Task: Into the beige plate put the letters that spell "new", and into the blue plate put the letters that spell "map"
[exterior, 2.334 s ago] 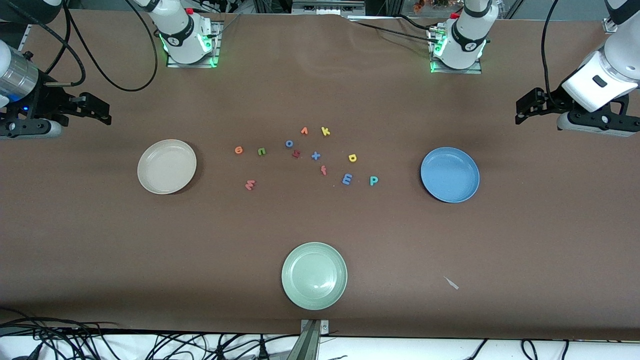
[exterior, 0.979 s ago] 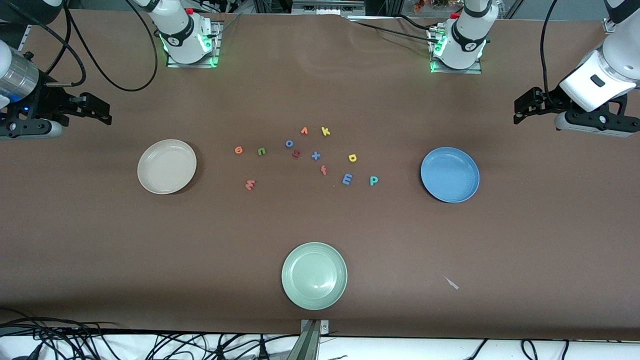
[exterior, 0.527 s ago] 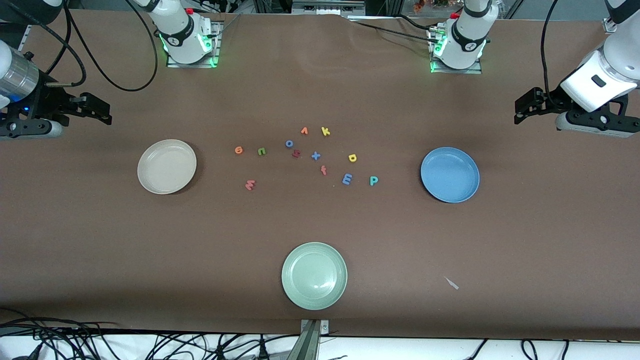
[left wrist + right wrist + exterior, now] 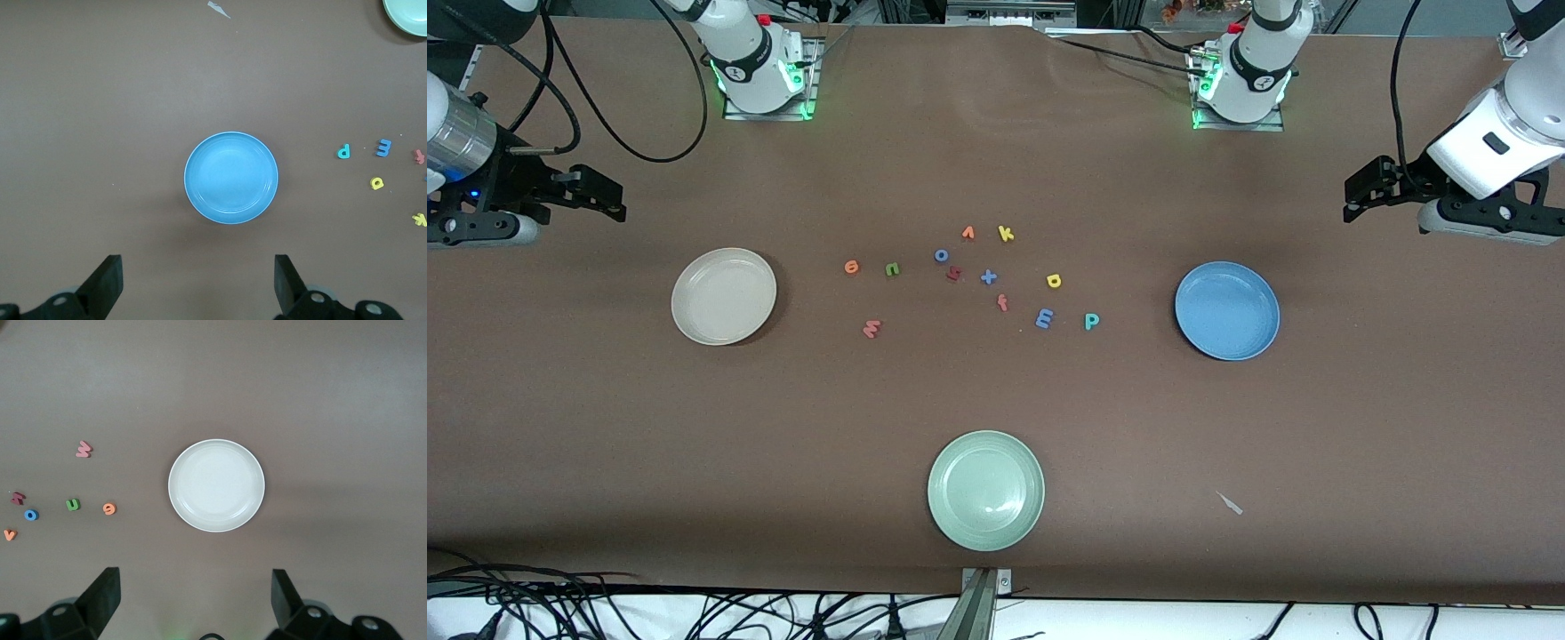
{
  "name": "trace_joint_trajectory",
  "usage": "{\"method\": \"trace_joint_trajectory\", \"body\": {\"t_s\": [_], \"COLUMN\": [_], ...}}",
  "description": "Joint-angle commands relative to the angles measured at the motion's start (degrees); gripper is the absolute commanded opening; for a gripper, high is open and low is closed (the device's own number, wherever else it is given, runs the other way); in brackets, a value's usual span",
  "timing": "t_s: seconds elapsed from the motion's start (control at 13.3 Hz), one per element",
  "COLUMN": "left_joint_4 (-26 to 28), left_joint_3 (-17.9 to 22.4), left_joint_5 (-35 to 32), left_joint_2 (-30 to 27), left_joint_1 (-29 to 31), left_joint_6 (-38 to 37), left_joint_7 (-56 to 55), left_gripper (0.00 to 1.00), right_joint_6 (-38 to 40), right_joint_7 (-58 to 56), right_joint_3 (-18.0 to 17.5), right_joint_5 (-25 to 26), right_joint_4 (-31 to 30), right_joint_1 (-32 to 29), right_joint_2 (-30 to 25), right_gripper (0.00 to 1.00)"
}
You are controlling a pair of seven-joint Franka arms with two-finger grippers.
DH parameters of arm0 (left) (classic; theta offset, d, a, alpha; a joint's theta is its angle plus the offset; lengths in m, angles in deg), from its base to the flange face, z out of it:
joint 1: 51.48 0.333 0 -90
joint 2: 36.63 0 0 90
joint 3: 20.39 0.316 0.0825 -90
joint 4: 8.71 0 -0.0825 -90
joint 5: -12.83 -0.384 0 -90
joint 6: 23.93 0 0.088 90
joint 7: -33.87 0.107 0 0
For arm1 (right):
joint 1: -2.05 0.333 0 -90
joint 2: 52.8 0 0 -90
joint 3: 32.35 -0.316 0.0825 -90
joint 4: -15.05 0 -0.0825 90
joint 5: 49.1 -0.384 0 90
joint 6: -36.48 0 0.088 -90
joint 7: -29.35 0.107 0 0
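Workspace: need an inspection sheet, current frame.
Surface: brown table, flat, one pale scrap near the front camera's edge.
Job's things: beige plate and blue plate both hold nothing. green n, orange e, pink w, blue m, yellow a, teal p all lie loose on the table between the plates.
Clutter: pale green plate; yellow k, orange v, blue o, blue x, red f.
Grippers: left end effector open above the table by the blue plate; right end effector open by the beige plate; both hold nothing.
Cables: black loops at the bases and along the front edge.
Surroundings: white arm bases on metal mounts at the back edge; metal post and white floor at the front edge.
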Motion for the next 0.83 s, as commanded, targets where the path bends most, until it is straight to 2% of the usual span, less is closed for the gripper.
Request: {"method": "trace_joint_trajectory", "body": {"t_s": [0.0,0.75], "left_joint_4": [-2.4,-2.3], "left_joint_3": [0.3,0.2], "left_joint_5": [-0.1,-0.1], "left_joint_2": [1.3,1.2], "left_joint_1": [-0.5,-0.6], "left_joint_6": [-1.7,-2.1], "left_joint_7": [0.1,0.0], "left_gripper": [1.0,1.0], "right_joint_6": [0.1,0.1], "right_joint_7": [-0.3,0.1], "right_joint_3": [-0.4,-0.7], "right_joint_5": [0.7,0.7], "right_joint_4": [-0.5,-0.4], "right_joint_1": [-0.4,-0.4], "right_joint_2": [-0.5,-0.6], "right_gripper": [1.0,1.0]}}
